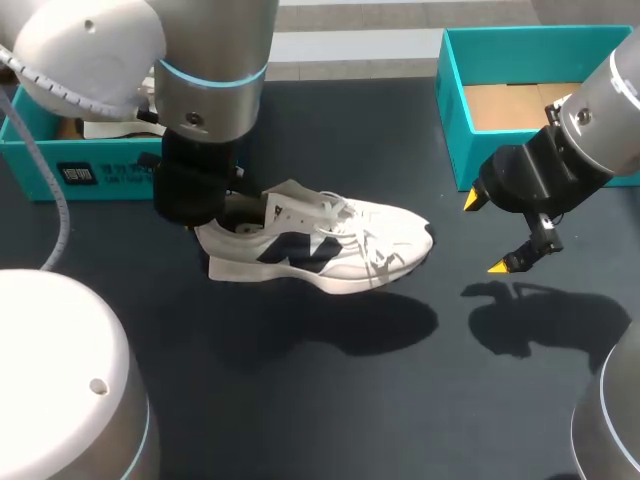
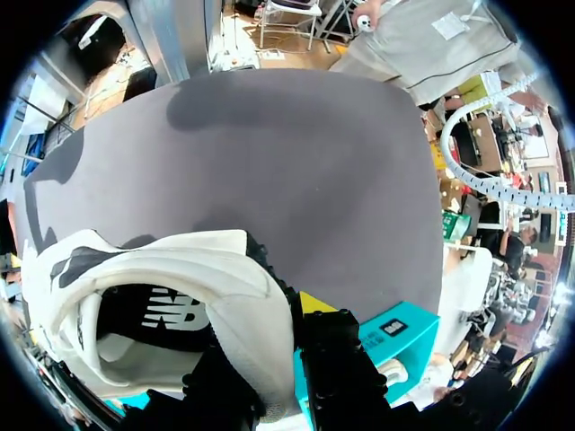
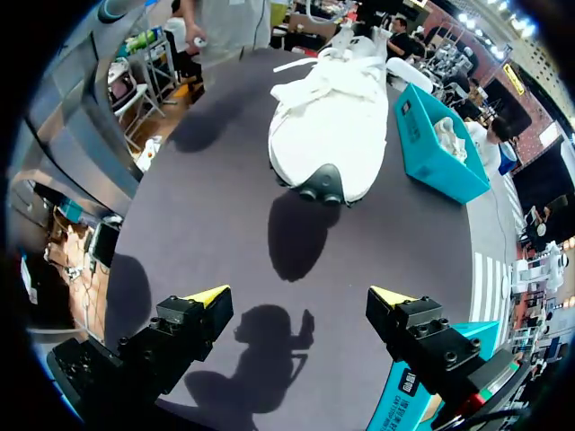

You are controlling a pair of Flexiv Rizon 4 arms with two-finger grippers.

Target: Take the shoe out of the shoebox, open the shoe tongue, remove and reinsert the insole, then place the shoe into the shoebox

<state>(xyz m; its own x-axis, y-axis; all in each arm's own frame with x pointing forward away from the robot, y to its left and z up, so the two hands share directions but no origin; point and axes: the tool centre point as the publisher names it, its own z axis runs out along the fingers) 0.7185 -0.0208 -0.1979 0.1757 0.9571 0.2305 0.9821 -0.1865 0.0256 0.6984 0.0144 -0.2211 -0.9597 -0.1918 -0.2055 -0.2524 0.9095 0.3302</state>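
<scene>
At the heel end, the left claw (image 2: 274,355) pinches the heel collar of the white shoe (image 1: 330,245) — one finger inside, one outside, as far as I can judge — with a teal box (image 1: 60,170) just beside it. Ahead of that claw the shoe is held upright above the dark table (image 1: 300,400), out of any box, its tongue (image 1: 292,203) standing up. Well past the toe hangs the right claw (image 1: 487,233), fingers spread and empty, with the open shoebox (image 1: 450,110) beyond it. A firm heel grip should serve as anchor. The right claw would best come in above the laces and draw the tongue toward the toe gently — a hard pull could tip the shoe.
</scene>
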